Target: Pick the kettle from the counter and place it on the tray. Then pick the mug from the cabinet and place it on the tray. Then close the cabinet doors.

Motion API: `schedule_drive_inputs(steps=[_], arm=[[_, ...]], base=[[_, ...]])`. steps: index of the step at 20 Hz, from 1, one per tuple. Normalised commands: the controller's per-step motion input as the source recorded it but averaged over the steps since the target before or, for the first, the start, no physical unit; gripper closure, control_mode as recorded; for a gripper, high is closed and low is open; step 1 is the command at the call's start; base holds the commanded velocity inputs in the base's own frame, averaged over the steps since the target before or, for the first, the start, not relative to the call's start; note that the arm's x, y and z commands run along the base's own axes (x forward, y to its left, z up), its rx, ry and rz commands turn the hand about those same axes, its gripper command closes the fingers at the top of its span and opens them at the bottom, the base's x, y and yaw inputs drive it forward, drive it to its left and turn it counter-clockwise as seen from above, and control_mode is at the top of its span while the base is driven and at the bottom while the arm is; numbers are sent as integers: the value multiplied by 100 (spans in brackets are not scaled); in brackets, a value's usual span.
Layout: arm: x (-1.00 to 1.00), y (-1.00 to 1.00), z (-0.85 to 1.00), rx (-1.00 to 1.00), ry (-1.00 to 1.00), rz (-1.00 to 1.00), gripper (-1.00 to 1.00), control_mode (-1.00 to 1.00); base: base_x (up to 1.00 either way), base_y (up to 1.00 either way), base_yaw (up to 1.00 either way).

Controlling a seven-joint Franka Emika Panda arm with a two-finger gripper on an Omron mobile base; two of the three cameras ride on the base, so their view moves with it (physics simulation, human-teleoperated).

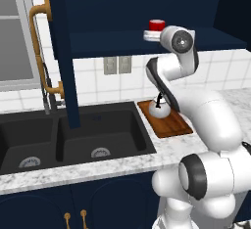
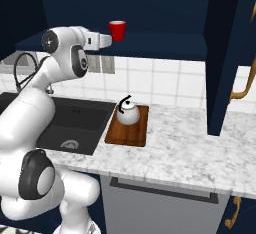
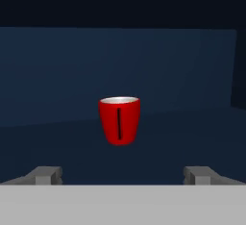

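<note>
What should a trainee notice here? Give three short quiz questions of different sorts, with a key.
1. True or false: the kettle stands on the tray.
2. Where is the mug? A) in the sink B) on the cabinet shelf C) on the tray
3. Fill in: the gripper faces the mug with its jaws ____.

Key: 1 true; 2 B; 3 open, nothing held.
</note>
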Motion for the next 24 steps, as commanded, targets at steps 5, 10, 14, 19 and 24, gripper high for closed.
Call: schedule_drive_inputs(steps=[5,10,14,19,24], arm=[[40,0,0,0,1,2,-100,-100],[44,-2,0,0,3,0,-100,-100],[42,-4,0,0,1,1,-100,-100],[39,-7,-1,0,0,1,-100,-100],[28,-10,-3,0,0,0,-100,-100]], base=[[0,0,0],[0,0,0],[0,0,0],[0,0,0],[0,0,0]])
